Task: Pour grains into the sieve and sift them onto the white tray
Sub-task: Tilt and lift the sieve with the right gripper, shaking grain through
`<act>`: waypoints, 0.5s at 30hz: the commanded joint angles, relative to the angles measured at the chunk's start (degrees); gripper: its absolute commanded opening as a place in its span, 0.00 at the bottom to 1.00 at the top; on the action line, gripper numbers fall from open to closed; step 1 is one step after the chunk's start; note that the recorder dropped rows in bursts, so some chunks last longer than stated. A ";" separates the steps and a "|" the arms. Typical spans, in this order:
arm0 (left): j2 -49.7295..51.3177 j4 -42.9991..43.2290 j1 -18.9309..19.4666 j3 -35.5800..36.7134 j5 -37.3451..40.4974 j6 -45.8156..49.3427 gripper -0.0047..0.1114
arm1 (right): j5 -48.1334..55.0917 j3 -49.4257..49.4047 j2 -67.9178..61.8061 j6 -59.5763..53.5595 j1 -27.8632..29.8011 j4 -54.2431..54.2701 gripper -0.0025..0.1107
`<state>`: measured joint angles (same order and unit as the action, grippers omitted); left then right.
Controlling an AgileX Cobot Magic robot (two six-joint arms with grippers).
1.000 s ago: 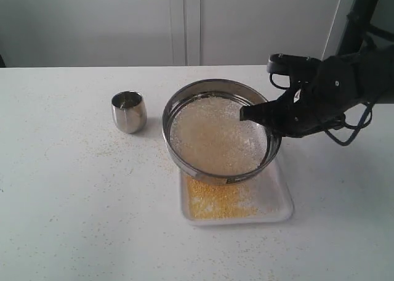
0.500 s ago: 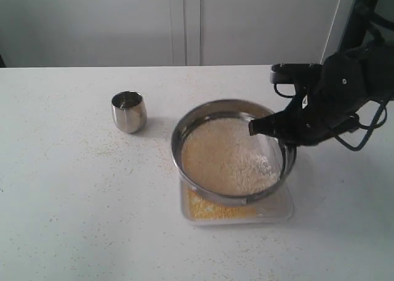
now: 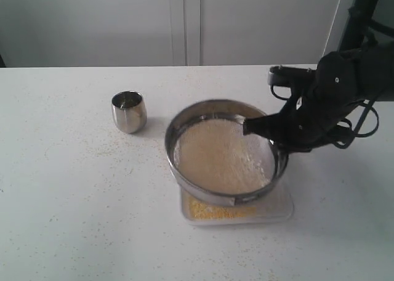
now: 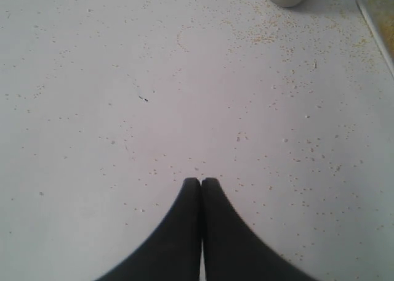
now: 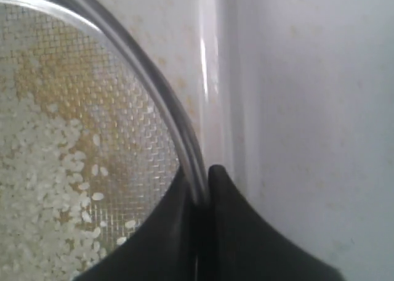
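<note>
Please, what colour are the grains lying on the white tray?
Yellow grains, clearest in the exterior view.

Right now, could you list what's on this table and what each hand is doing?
right hand: shut on the rim of the sieve, holding it over the white tray
left hand: shut, empty, over the table
grains: whitish ones in the sieve, fine yellow ones on the white tray
steel cup: upright, apart from the sieve
</note>
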<state>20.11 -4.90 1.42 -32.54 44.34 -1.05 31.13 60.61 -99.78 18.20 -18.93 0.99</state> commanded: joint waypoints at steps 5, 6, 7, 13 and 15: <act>-0.41 -0.11 0.21 0.06 0.25 0.03 0.04 | -12.87 0.14 0.50 0.13 0.10 1.75 0.02; -0.41 -0.11 0.21 0.06 0.25 0.03 0.04 | -5.51 0.46 1.13 0.13 0.10 2.14 0.02; -0.41 -0.11 0.21 0.06 0.25 0.03 0.04 | 1.74 0.57 1.88 0.13 0.10 2.14 0.02; -0.41 -0.11 0.21 0.06 0.25 0.03 0.04 | -18.25 -0.09 1.22 0.13 0.22 -3.87 0.02; -0.41 -0.11 0.21 0.06 0.25 0.03 0.04 | -21.14 0.18 0.67 0.74 0.22 -1.45 0.02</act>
<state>20.11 -4.90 1.42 -32.54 44.34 -1.05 21.56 59.76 -99.16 17.52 -18.93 -2.81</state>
